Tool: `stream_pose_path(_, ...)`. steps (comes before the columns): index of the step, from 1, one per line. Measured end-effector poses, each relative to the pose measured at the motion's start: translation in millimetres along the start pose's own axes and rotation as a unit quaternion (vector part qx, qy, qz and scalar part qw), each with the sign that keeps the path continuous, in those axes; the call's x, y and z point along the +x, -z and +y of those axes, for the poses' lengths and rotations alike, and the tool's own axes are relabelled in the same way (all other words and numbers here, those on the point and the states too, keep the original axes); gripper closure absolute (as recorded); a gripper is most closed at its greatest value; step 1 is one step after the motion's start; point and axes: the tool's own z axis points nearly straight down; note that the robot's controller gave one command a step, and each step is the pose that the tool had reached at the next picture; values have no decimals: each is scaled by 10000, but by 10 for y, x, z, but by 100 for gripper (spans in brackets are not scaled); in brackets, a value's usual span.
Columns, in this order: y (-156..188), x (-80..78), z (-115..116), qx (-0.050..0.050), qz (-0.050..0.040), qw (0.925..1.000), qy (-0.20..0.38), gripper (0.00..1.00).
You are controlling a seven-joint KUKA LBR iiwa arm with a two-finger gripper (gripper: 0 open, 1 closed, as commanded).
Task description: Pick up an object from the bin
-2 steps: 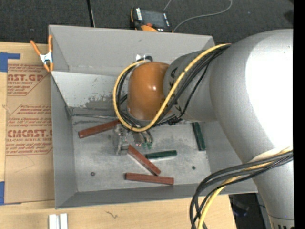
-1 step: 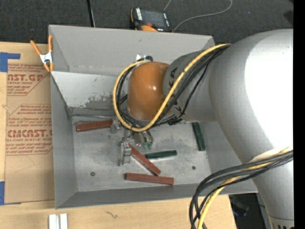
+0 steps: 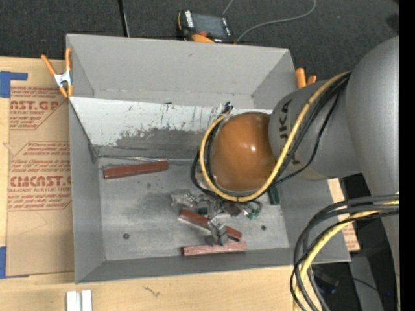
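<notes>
glossy orange dome (image 3: 240, 151) over flat brown strips (image 3: 192, 217); scuffed grey metal bin (image 3: 130, 222)

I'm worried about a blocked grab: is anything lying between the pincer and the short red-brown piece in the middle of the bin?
Nothing visible. The pincer sits right at the short red-brown piece, with small metal bits crowded close beside it. The arm's orange cover hides whatever lies just behind.
</notes>
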Motion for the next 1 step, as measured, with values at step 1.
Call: stream_pose_path(1,-8,86,-588,11,8,9999,-127,0)
